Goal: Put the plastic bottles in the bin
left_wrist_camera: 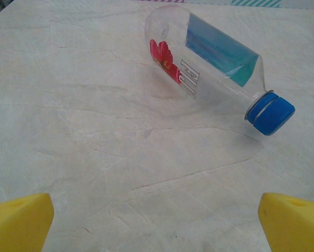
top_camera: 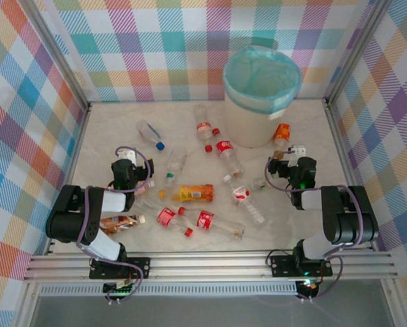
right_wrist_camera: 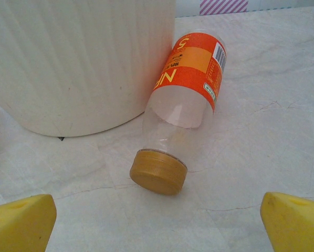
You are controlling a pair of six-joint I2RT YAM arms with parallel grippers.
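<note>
**Top view:** bottles (top_camera: 197, 193) litter the table (top_camera: 108, 129) in front of the bin (top_camera: 261, 95).

**Left wrist:** left gripper (left_wrist_camera: 157, 223) spread wide, empty, facing a blue-capped bottle (left_wrist_camera: 209, 63).

**Right wrist:** right gripper (right_wrist_camera: 157, 223) likewise, facing an orange-labelled bottle (right_wrist_camera: 183, 100) beside the bin.

Probably light, crushable and slick; grip mid-body.

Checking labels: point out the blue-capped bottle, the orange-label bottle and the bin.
blue-capped bottle (left_wrist_camera: 217, 58), left wrist view, teal label mid-body.
orange-label bottle (right_wrist_camera: 178, 113), right wrist view, clear mid-body.
bin (right_wrist_camera: 83, 63), right wrist view, white ribbed wall.
</note>
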